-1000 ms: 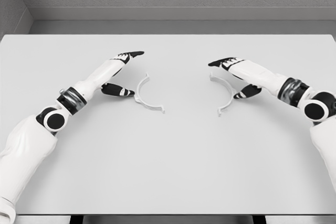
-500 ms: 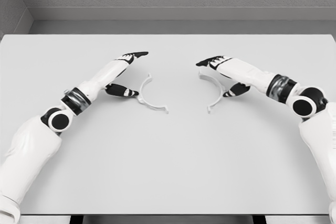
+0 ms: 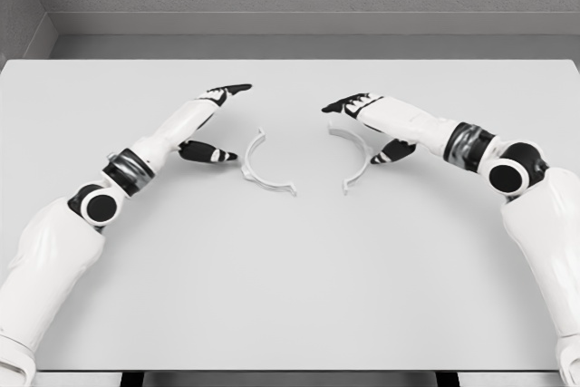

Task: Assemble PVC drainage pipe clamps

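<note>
Grey-white surface (image 3: 290, 269) fills most of the view, grey wall behind.

Left arm (image 3: 54, 251) in from lower left, reaching up toward centre. Right arm (image 3: 535, 224) in from right edge, reaching left toward centre.

Left hand (image 3: 204, 124) low over the surface, left of centre. Dark-tipped fingers (image 3: 227, 91) extended and pointing up-right, thumb (image 3: 204, 152) splayed apart below them. Nothing gripped.

Right hand (image 3: 376, 124) just right of centre, mirroring the left. Fingers (image 3: 343, 102) extended pointing left, thumb (image 3: 391, 151) splayed apart below. Nothing clearly gripped.

Left clamp half (image 3: 261, 169): thin white semicircular band lying on the surface just right of the left thumb, open side facing right and up, small flanged tab at each end. Thumb tip near its curved back; cannot tell if touching.

Right clamp half (image 3: 356, 156): matching white arc, open side facing left, lying between the right hand's fingers and thumb. Upper end sits under or against the fingers; contact not resolvable from this angle. Lower tab near the surface centre.

Two halves face each other with open sides inward, near but apart, lower tabs closest together.
</note>
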Robot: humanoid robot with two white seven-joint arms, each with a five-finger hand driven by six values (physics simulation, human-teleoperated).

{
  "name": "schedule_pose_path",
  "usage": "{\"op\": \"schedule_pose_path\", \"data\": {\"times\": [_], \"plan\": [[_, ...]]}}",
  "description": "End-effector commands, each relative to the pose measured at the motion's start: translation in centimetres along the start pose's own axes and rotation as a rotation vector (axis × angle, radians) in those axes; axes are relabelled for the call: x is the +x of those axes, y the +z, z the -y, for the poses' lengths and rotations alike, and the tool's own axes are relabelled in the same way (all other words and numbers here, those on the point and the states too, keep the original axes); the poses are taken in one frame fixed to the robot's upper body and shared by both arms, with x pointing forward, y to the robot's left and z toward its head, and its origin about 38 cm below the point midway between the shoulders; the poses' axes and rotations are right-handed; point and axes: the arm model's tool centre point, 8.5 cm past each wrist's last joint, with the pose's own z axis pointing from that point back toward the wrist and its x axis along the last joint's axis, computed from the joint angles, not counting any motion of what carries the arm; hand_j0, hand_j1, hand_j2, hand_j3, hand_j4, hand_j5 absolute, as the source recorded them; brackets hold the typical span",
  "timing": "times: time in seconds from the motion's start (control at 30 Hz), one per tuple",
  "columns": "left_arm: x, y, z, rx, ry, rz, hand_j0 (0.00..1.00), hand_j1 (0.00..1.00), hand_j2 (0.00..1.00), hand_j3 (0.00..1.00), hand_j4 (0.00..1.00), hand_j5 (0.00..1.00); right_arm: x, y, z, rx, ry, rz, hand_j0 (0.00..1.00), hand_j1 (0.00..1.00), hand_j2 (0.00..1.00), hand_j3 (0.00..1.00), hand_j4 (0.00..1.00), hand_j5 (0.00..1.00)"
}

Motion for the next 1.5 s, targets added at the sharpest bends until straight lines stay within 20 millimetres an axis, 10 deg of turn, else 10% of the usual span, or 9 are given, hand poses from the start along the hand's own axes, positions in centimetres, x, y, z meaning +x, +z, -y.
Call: {"op": "schedule_pose_path", "data": {"times": [0.0, 0.8, 1.47], "plan": [[-0.2, 0.2, -0.3, 0.01, 0.005, -0.007, 1.0, 1.0, 1.0, 1.0, 1.0, 1.0, -0.5, 0.1, -0.4, 0.006, -0.018, -0.014, 1.0, 1.0, 1.0, 1.0, 1.0, 1.0], [0.6, -1.3, 1.8, -0.003, 0.046, 0.005, 1.0, 1.0, 1.0, 1.0, 1.0, 1.0, -3.1, -1.2, 0.4, 0.021, -0.085, -0.069, 1.0, 1.0, 1.0, 1.0, 1.0, 1.0], [2.3, -2.5, 2.6, -0.004, 0.052, 0.051, 1.0, 1.0, 1.0, 1.0, 1.0, 1.0, -0.7, -3.8, 0.6, 0.029, -0.068, -0.006, 1.0, 1.0, 1.0, 1.0, 1.0, 1.0]]}}
